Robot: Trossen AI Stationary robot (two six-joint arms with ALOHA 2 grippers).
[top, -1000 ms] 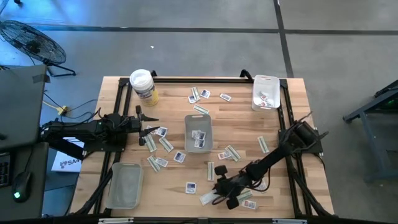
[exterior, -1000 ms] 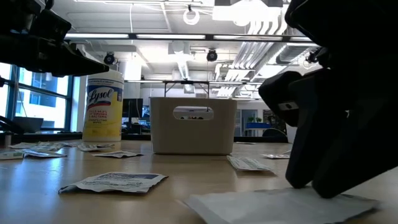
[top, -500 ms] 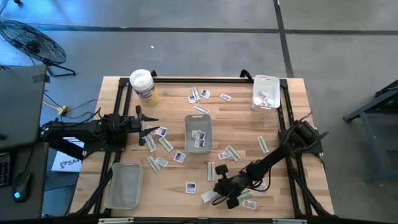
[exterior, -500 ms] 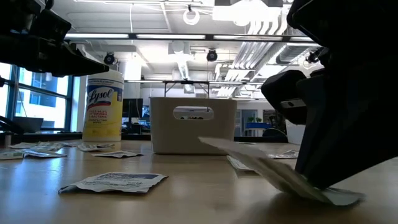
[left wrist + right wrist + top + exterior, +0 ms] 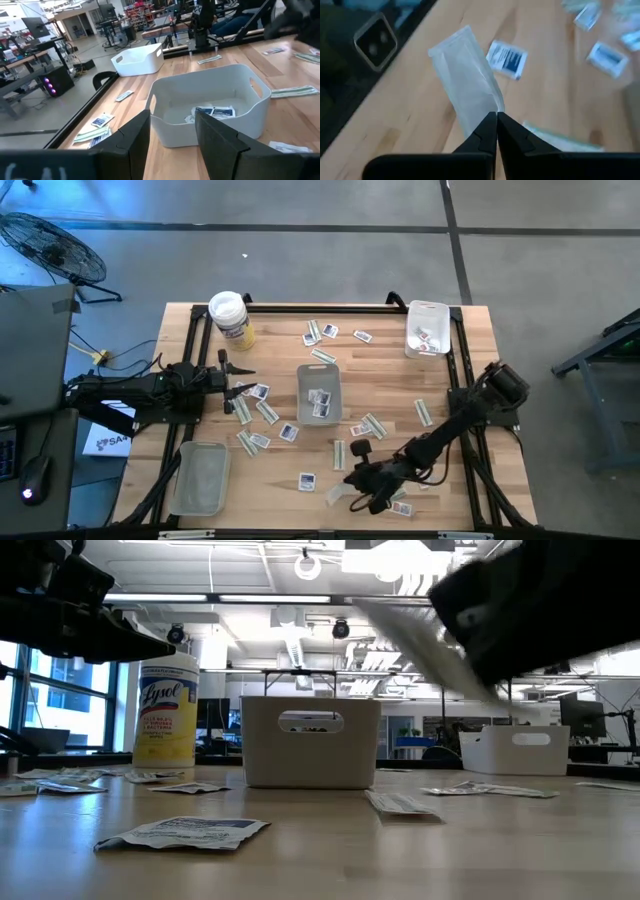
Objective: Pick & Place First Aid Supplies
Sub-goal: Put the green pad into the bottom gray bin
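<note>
- My right gripper (image 5: 496,116) is pinched fully shut on the end of a pale strip packet (image 5: 467,77), holding it clear above the wooden table (image 5: 450,395) near its front edge, right of centre.
- The packet (image 5: 338,496) sticks out leftward from my fingertips.
- A white packet with blue print (image 5: 507,59) lies on the wood just beyond it.
- More packets lie scattered around the middle tray (image 5: 319,392), which holds a few.
- My left gripper (image 5: 240,390) waits with fingers apart at the table's left side, holding nothing, facing that tray.
</note>
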